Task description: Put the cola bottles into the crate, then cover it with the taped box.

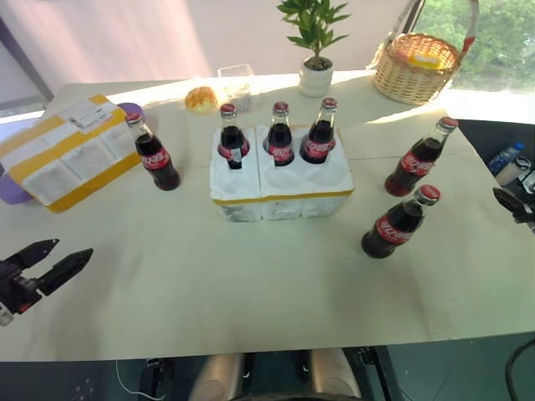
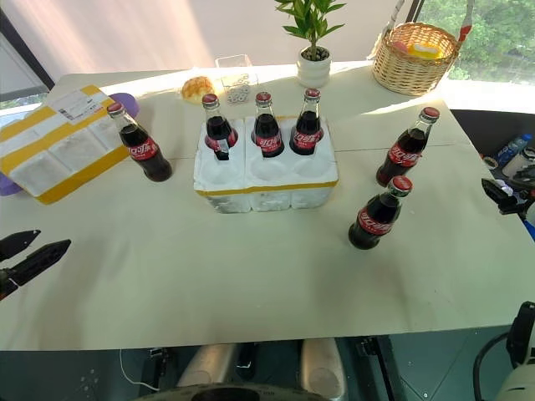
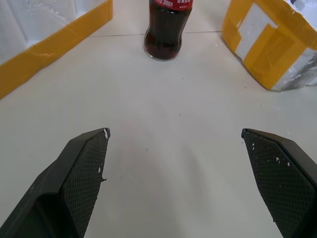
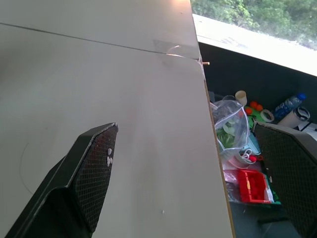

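Pale desk [image 1: 251,284] lies bare between the wide-spread left fingers [image 3: 84,173]; right fingers [image 4: 94,173], also wide, straddle its edge.

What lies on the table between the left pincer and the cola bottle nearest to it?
Nothing: the left wrist view shows bare table between the open left pincer and that cola bottle.

Bottle labels: you are seeing white script on the cola bottles [image 1: 394,224], too small to read.
Shipping label on the taped box [image 1: 67,149]: print staying illegible.
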